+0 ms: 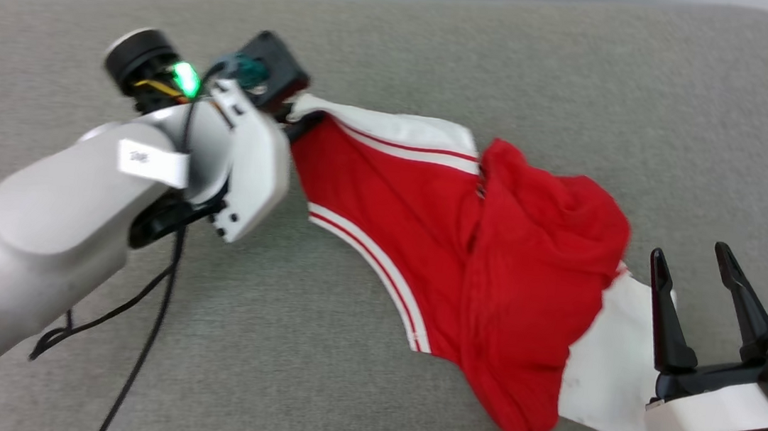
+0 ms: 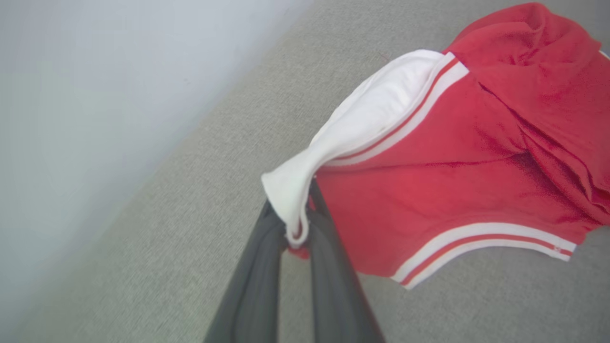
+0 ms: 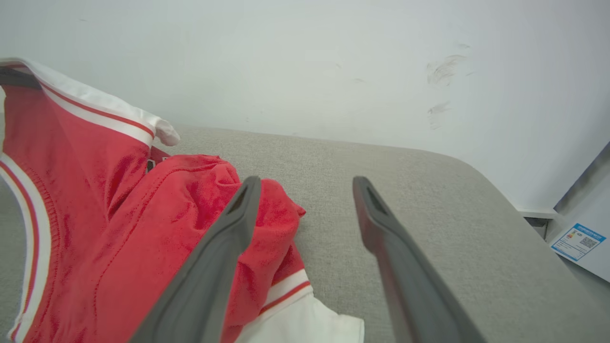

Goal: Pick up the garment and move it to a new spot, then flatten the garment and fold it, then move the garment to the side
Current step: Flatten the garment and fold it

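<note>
The red jersey (image 1: 494, 256) with white sleeves and striped trim lies bunched and stretched across the grey couch cushion (image 1: 444, 50). My left gripper (image 2: 299, 231) is shut on a white sleeve corner at the garment's far left end; in the head view this gripper's white body is plainly visible. My right gripper (image 1: 692, 256) stands open just right of the jersey's white sleeve, nothing between its fingers. In the right wrist view the jersey (image 3: 119, 214) sits left of the open right gripper (image 3: 305, 183). The letters and number are hidden in the folds.
A black cable (image 1: 145, 319) hangs from my left arm over the cushion. A pale wall (image 3: 305, 57) runs behind the couch. A white object with a blue label (image 3: 579, 240) stands beyond the cushion's right end.
</note>
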Robot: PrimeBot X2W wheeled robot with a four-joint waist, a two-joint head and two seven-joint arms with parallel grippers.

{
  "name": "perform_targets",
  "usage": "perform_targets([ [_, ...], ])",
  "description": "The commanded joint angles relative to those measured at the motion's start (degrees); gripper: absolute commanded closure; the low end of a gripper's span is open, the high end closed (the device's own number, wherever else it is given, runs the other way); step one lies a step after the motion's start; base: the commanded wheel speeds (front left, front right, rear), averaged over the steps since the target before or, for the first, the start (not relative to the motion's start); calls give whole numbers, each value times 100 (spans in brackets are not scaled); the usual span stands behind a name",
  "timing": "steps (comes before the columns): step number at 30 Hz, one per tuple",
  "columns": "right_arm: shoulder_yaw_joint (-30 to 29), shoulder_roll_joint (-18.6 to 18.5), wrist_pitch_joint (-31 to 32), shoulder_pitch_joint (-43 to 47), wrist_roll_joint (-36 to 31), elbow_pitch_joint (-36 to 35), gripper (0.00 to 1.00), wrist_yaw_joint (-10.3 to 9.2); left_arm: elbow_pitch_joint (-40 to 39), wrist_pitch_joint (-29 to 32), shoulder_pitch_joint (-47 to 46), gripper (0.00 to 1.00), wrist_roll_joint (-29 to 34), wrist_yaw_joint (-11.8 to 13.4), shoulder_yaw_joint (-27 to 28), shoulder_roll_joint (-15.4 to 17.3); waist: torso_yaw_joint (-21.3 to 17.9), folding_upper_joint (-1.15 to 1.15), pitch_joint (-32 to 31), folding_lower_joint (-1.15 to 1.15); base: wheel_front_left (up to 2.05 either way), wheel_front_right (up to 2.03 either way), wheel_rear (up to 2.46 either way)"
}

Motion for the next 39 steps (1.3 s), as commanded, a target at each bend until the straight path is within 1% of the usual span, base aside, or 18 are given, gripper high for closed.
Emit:
perform_targets([
  [1,-6,-32,23,58,15,-25,0,-6,-18,-78,129,100,-39,64,50,71,250,0,-217,0,0,0,0],
  [3,-13,-62,69,107,31,-56,0,-6,-129,-249,302,100,-131,211,150,258,385,0,-308,0,0,0,0],
  [7,-12,-79,133,203,70,-73,0,-6,-414,-530,785,100,-260,644,294,763,597,0,-459,0,0,0,0],
  [12,-26,-82,184,336,86,-53,0,-6,-804,-869,1658,100,-656,1154,413,1298,773,0,-589,0,0,0,0],
  [14,-39,-91,194,380,92,-37,0,-6,-953,-984,2039,100,-849,1319,410,1432,811,0,-622,0,0,0,0],
  [17,-62,-122,215,418,124,3,0,-6,-1146,-1178,2588,100,-1175,1519,428,1540,842,0,-645,0,0,0,0],
  [20,-85,-154,221,453,144,59,0,-6,-1212,-1362,3074,100,-1421,1614,385,1538,864,0,-660,0,0,0,0],
  [23,-97,-173,242,474,156,106,0,-6,-1210,-1391,3419,100,-1623,1629,287,1389,868,0,-668,0,0,0,0],
  [30,-75,-206,283,471,157,196,0,-6,-719,-1175,3865,100,-1886,1335,51,945,846,0,-701,0,0,0,0],
  [31,-86,-209,289,486,159,201,0,-6,-657,-1191,3879,100,-1886,1332,44,905,852,0,-712,0,0,0,0],
  [32,-98,-215,295,503,160,209,0,-6,-608,-1222,3874,65,-1875,1352,55,885,859,0,-724,0,0,0,0],
  [33,-112,-222,306,517,162,218,0,-6,-560,-1271,3849,0,-1849,1370,78,880,871,0,-744,0,0,0,0],
  [36,-138,-224,326,550,165,221,0,-6,-504,-1406,3792,0,-1866,1350,181,938,900,0,-818,0,0,0,0],
  [39,-161,-186,335,628,150,226,0,-6,-731,-1494,3709,0,-1823,1449,281,1158,932,0,-917,0,0,0,0],
])
